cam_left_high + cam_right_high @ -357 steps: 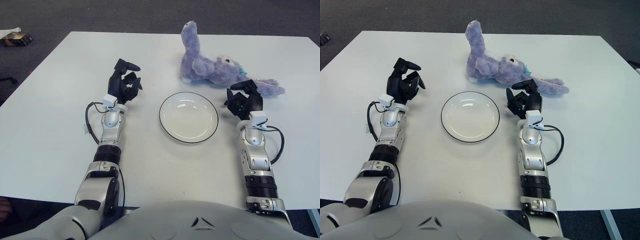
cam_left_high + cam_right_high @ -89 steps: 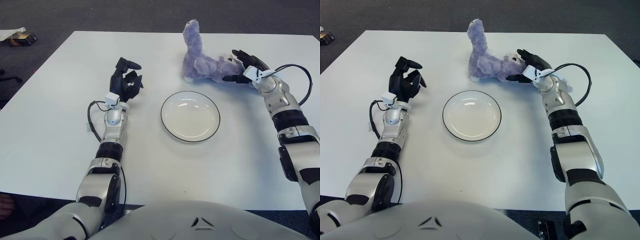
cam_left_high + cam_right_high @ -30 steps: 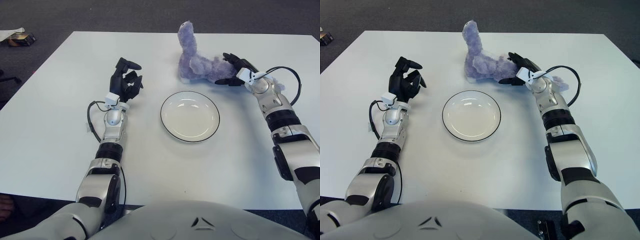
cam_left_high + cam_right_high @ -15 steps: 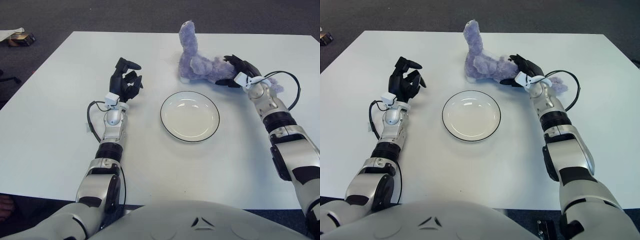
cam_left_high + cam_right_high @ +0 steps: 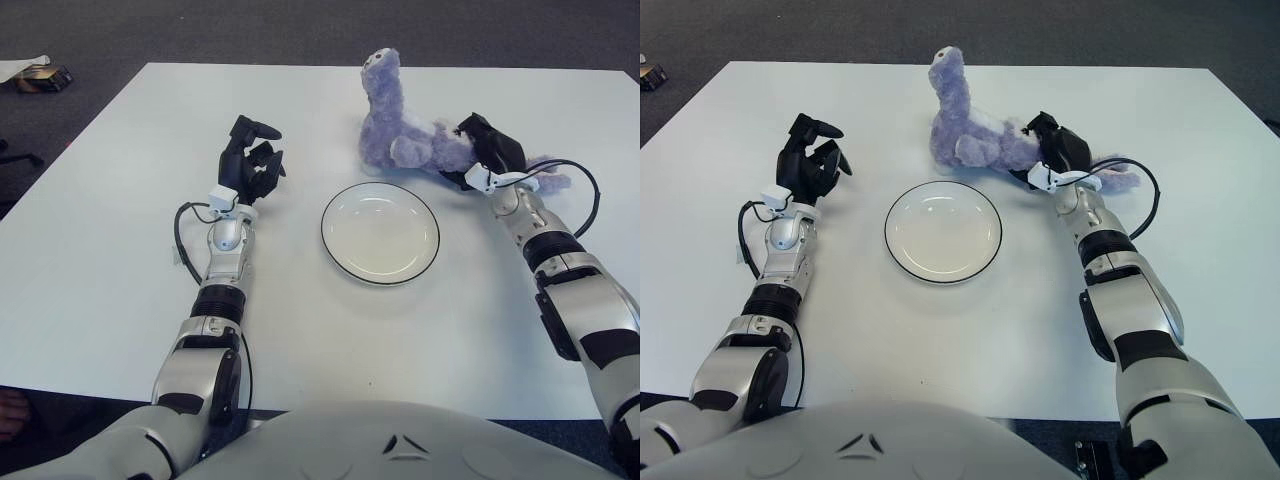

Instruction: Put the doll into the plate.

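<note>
Purple plush doll (image 5: 405, 135), unlabelled, gripped by right hand (image 5: 484, 158) fingers beyond the plate (image 5: 380, 233); left hand (image 5: 248, 165) loosely curled, empty.

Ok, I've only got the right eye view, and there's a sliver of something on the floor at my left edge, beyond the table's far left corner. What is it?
Observer: The left eye view shows it whole: a small dark box on the carpet, with a white scrap beside it.
Operator: Anything else on that side that I'm missing?
Observer: Yes, a reddish-brown shape below the table's near edge; I cannot tell what it is. It is far from the right hand, closed on the doll behind the plate, and from the idle left hand left of the plate.
</note>
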Tool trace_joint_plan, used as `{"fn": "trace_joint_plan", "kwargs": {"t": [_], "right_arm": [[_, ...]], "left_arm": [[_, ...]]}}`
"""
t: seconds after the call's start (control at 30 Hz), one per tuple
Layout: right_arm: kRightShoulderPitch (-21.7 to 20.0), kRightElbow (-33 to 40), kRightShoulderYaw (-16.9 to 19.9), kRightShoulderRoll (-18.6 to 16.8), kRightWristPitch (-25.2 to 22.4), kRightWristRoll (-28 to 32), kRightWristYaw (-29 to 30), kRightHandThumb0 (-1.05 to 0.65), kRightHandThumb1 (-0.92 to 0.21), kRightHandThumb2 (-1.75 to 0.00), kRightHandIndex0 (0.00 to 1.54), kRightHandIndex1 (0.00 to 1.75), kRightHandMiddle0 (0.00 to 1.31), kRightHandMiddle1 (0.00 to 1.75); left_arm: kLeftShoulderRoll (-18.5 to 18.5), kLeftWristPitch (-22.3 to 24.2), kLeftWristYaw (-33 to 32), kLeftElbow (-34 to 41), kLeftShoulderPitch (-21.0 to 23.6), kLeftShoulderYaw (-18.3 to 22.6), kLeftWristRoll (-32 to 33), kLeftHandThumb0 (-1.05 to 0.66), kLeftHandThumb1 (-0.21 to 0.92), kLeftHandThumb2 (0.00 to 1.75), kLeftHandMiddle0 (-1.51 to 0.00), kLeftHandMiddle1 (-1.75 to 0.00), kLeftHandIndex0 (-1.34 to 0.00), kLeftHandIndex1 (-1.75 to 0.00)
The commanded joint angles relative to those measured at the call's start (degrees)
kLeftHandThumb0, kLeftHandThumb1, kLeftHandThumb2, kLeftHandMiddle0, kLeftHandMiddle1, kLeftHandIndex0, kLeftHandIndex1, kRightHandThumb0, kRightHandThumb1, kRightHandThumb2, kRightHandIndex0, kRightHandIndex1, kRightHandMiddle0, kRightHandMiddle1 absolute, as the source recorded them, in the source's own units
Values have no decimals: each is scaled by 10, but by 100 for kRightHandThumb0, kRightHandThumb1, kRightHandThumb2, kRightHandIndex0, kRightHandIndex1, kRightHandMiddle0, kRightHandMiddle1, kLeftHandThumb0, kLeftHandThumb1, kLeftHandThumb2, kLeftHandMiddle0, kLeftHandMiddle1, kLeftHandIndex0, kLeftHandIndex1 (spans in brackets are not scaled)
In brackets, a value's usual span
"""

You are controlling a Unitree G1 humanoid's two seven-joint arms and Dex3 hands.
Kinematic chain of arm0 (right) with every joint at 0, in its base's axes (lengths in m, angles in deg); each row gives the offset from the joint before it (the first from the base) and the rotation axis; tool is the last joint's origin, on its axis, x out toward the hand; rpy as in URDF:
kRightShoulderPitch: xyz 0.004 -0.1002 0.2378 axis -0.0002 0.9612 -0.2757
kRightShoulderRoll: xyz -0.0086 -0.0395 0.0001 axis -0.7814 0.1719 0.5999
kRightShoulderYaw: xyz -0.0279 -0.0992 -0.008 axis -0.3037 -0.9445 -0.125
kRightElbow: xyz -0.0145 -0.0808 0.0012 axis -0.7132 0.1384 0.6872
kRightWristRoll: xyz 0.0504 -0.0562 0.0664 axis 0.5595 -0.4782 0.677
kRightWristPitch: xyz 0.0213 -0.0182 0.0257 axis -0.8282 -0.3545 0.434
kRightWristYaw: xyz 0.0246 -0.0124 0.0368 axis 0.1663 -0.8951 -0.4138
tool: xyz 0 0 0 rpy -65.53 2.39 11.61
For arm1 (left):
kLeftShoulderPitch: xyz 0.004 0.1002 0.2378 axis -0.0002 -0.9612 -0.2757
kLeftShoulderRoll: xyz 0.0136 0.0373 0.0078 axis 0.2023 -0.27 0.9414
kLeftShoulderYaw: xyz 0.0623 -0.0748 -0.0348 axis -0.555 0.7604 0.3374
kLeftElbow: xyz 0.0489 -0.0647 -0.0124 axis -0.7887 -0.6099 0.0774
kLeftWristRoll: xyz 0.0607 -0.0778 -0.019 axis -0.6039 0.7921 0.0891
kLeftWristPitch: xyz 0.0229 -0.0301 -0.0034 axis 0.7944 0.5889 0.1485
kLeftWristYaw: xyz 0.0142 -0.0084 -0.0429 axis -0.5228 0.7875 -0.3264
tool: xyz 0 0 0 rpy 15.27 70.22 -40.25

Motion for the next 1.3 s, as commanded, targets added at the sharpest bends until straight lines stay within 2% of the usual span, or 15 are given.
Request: {"fn": "trace_joint_plan", "kwargs": {"t": [0.0,0.27,0.57,0.77,1.0,1.27], "right_arm": [[9,-10,8,-10,-11,10,-1,0,-24,-139,62,175,51,169],[11,-5,13,-10,-18,17,-1,0,-23,-141,63,175,50,172],[19,16,27,-9,-22,31,-9,0,-33,-131,58,173,40,175],[31,52,38,-2,-25,39,-27,0,-34,-129,58,171,39,175],[49,117,51,7,-50,46,-58,0,-35,-126,59,168,38,175],[60,159,63,9,-70,45,-76,0,-36,-125,59,167,38,175]], "left_arm": [[-7,-8,2,-49,-62,-2,-9,-36,92,30,-91,-175,-44,-151],[-7,-8,2,-50,-62,-2,-8,-36,92,30,-92,-175,-44,-150],[-7,-9,2,-53,-60,-2,-8,-36,92,30,-92,-175,-44,-150],[-7,-11,1,-56,-58,-2,-9,-36,92,30,-92,-175,-44,-150],[-8,-11,0,-57,-58,-3,-10,-36,92,30,-92,-175,-44,-150],[-8,-11,0,-56,-58,-3,-9,-36,92,29,-92,-175,-44,-150]]}}
